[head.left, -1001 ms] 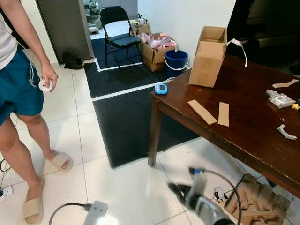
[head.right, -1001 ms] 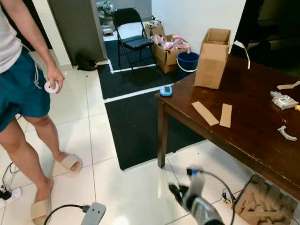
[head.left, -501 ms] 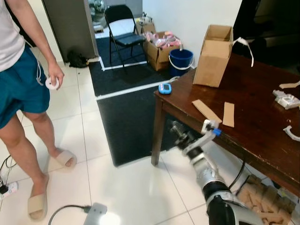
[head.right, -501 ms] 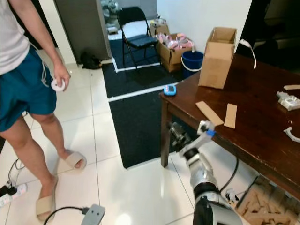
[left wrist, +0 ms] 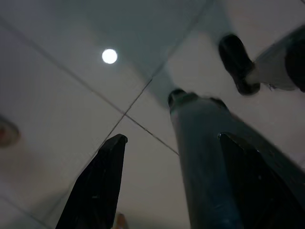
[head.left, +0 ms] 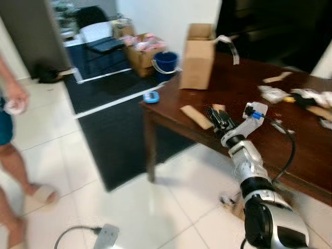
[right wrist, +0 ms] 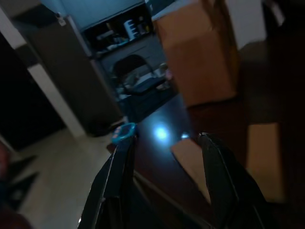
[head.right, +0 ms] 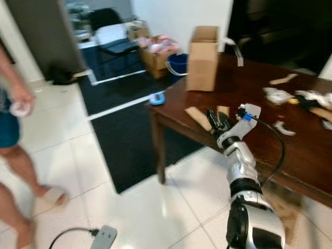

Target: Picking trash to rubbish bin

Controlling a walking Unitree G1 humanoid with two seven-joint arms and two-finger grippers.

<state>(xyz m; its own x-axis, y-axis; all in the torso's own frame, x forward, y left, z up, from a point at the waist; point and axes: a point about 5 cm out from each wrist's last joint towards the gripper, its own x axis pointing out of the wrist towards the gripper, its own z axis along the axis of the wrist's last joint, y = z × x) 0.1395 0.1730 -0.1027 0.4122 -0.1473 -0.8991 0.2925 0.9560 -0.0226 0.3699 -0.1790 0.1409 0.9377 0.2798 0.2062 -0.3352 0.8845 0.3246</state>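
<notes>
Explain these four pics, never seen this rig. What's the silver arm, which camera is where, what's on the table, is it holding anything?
It is a walking humanoid robot on a trash-pickup job. The two wide pictures come from its head camera, looking down. The silver limb is its right arm; the right gripper, two long black fingers, is open and holds nothing, and reaches over the near edge of the dark wooden table.

On the table: an open cardboard box, two flat cardboard strips by the gripper, a small blue gadget at the corner, and blurred scraps at the far end.

The right wrist picture looks along those fingers at the box and strips. The left wrist picture shows the left gripper, open, hanging idle over floor tiles.

A person stands at the left, holding something small and white.
</notes>
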